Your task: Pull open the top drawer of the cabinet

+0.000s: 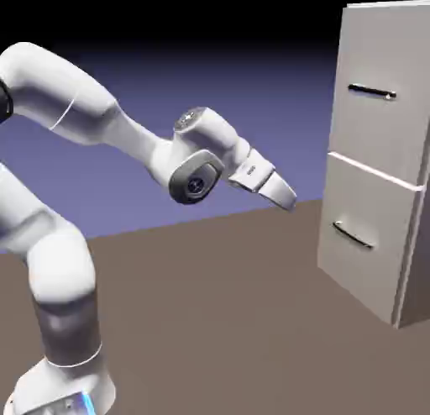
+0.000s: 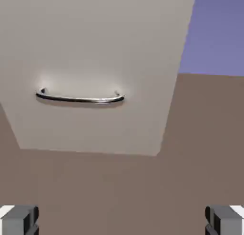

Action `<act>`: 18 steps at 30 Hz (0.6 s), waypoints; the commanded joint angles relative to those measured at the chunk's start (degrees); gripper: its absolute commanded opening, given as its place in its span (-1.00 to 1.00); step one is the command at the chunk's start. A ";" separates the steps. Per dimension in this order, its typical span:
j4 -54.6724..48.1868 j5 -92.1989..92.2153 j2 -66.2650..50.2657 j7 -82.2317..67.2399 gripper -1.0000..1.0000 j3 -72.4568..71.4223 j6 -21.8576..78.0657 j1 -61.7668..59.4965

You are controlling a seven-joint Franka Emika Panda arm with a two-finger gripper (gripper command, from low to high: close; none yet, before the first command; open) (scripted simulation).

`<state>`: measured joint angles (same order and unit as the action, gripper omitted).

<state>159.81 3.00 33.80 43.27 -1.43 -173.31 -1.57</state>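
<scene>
The cabinet (image 1: 378, 153) is seen standing at the far right of the table (image 1: 210, 321), with the top drawer (image 1: 382, 81) shut flush above the matching lower drawer (image 1: 365, 233), each of the 2 carrying a thin dark bar handle. The gripper (image 1: 285, 195) is held well apart from the cabinet, spread to its widest and holding nothing. The lower handle (image 2: 80, 98) is faced, so the hand should be raised until the top handle (image 1: 372, 91) is bracketed squarely before closing.
</scene>
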 commanded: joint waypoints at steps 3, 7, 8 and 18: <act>-2.95 7.48 2.84 2.02 0.00 -3.56 1.73 -5.61; -6.89 17.45 6.61 4.71 0.00 -8.31 4.04 -13.08; -7.88 19.94 7.56 5.39 0.00 -9.50 4.62 -14.95; -17.72 44.86 17.00 12.11 0.00 -21.38 10.40 -33.63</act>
<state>142.10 47.86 50.80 55.38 -22.81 -162.91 -35.20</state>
